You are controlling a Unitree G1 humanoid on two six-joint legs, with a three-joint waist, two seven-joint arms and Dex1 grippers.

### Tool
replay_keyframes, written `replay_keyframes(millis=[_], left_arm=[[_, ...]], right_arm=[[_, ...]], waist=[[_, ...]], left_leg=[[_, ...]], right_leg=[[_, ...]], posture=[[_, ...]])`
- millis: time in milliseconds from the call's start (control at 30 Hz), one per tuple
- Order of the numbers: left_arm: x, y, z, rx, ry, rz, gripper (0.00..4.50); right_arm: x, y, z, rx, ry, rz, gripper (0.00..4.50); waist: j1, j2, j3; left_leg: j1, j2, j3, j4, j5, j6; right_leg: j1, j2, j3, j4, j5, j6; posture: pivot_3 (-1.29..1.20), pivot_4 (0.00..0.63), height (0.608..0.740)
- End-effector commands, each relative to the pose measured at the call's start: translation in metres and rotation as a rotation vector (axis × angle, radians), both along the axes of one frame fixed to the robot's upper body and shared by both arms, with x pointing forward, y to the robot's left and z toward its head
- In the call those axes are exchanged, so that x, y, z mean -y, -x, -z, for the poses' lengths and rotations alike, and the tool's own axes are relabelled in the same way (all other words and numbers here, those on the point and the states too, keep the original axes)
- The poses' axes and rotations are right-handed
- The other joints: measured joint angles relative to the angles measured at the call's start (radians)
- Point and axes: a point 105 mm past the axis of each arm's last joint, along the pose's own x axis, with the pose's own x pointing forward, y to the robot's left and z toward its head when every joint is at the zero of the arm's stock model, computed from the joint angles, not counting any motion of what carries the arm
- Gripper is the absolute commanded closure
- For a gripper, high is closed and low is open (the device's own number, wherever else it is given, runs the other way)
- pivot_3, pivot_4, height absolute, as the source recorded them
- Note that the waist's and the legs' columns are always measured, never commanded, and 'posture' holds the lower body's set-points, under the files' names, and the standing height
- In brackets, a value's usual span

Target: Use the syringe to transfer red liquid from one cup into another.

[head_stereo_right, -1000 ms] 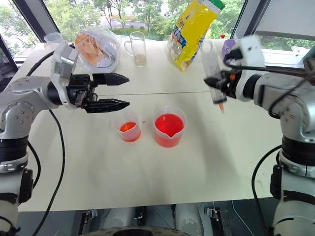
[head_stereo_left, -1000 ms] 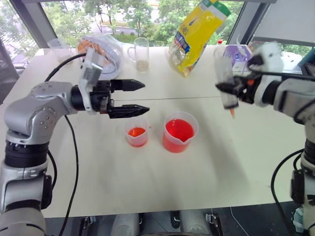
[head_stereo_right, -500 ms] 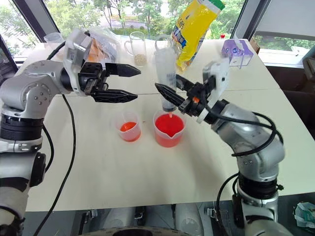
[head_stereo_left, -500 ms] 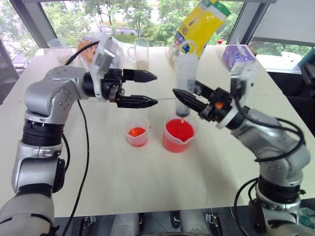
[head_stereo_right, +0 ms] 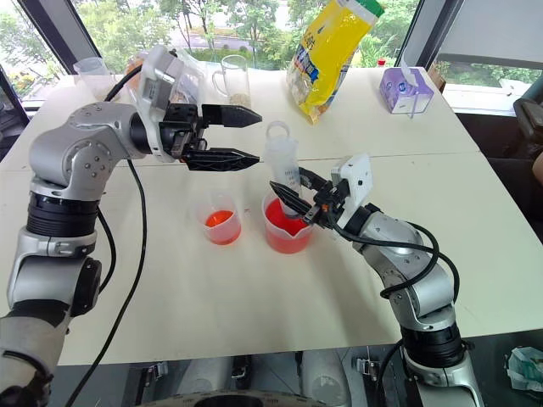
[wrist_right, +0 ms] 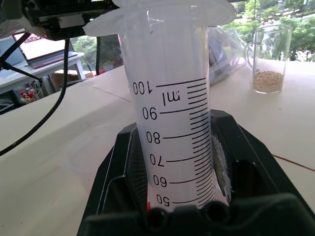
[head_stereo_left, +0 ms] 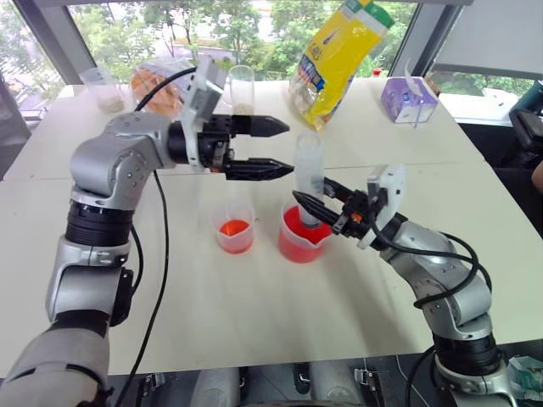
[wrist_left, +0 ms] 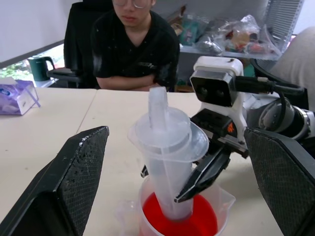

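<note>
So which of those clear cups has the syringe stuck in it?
The wider spouted beaker, nearly full of red liquid. The right claw holds the syringe upright in it. The smaller cup beside it has nothing in it but a little red.

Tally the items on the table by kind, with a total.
Red-liquid cups: 2 (beaker, small cup)
Other clear cups: 2 (handled mug, cup at far left corner)
Syringe: 1
Bags: 2 (yellow bag, clear bag)
Tissue pack: 1
Total: 8

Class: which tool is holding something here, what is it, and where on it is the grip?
The right tool holds the syringe around the lower part of its barrel. The left tool is open and holds nothing.
</note>
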Motion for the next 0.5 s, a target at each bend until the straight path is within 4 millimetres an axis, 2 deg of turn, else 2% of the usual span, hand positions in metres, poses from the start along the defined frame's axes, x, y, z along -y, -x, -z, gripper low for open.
replay_keyframes(millis=[33,233,333,500], left_arm=[[0.007,0.002,-0.013,0.043,0.020,0.009,0.00],[0.012,-0.002,-0.013,0.022,0.035,0.009,0.00],[0.017,-0.003,-0.006,0.011,0.019,0.017,0.86],[0.019,0.002,0.005,0.000,-0.028,0.057,3.55]], right_arm=[[-0.004,0.008,-0.011,0.063,0.000,-0.020,3.08],[-0.006,0.010,-0.009,0.066,0.015,-0.029,3.08],[-0.007,0.010,-0.009,0.068,0.022,-0.031,3.08],[-0.007,0.010,-0.012,0.079,0.026,-0.030,3.08]], waist=[[0.001,0.000,0.000],[0.001,0.000,0.000],[0.000,0.000,0.000],[0.000,0.000,0.000]], left_leg=[[0.000,0.000,0.000,0.000,0.000,0.000],[0.000,0.000,0.000,0.000,0.000,0.000],[0.000,0.000,0.000,0.000,0.000,0.000],[0.000,0.000,0.000,0.000,0.000,0.000]], right_leg=[[0.000,0.000,0.000,0.000,0.000,0.000],[0.000,0.000,0.000,0.000,0.000,0.000],[0.000,0.000,0.000,0.000,0.000,0.000],[0.000,0.000,0.000,0.000,0.000,0.000]], posture=[[0.00,0.150,0.740],[0.00,0.150,0.740],[0.00,0.150,0.740],[0.00,0.150,0.740]])
